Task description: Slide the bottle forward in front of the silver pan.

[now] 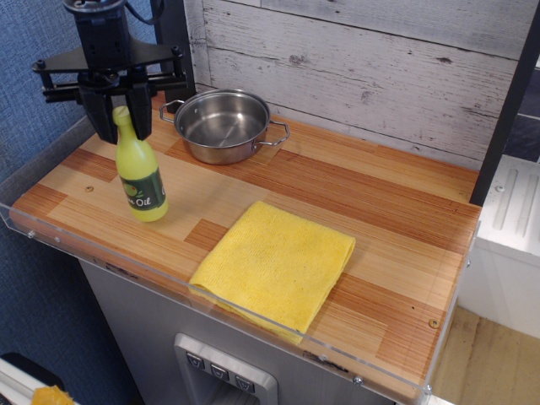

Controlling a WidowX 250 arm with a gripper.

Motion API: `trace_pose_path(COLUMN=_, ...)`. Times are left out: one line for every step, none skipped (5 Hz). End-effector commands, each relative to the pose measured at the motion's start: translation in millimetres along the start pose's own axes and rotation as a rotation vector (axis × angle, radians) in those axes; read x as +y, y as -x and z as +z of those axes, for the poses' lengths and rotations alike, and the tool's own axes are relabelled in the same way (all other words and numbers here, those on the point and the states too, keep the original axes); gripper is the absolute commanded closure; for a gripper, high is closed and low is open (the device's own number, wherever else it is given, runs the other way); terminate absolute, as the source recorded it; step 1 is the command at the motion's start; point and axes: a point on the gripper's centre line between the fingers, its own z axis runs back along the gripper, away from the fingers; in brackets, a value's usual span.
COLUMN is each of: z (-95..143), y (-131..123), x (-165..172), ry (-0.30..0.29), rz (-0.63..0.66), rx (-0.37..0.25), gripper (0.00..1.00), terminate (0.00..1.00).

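The yellow-green bottle (pixel 140 173) with a dark green "Oil" label stands slightly tilted on the left part of the wooden counter, its base touching the wood. My black gripper (pixel 122 115) hangs straight above it, with its two fingers (pixel 105 118) closed on either side of the rounded cap. The silver pan (pixel 224 126) sits at the back of the counter by the plank wall, to the right of and behind the bottle, and is empty. Bottle and pan are a short gap apart.
A folded yellow cloth (pixel 274 261) lies at the counter's front centre. A clear acrylic rim (pixel 51 240) runs along the front and right edges. A blue wall stands at the left and a grey plank wall (pixel 380 76) at the back.
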Motion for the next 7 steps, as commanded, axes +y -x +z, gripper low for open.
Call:
trace_pose_path(z=6, y=5, x=1, ry=0.013, rz=-0.007, rx=-0.034, gripper=0.00, terminate=0.00)
trace_pose_path(z=6, y=5, x=4, ry=0.026, rz=0.019, rx=-0.052, gripper=0.00, terminate=0.00)
trace_pose_path(z=11, y=6, x=4, ry=0.031, rz=0.030, rx=-0.061, gripper=0.00, terminate=0.00)
trace_pose_path(z=20, y=7, x=5, ry=0.038, rz=0.044, rx=-0.059, gripper=0.00, terminate=0.00)
trace_pose_path(z=33, y=6, x=4, ry=0.046, rz=0.051, rx=-0.066, gripper=0.00, terminate=0.00)
trace_pose_path(z=49, y=6, x=0, ry=0.033, rz=0.045, rx=-0.080, gripper=0.00, terminate=0.00)
trace_pose_path(z=68, y=10, x=-15, ry=0.041, rz=-0.008, rx=-0.107, gripper=0.00, terminate=0.00)
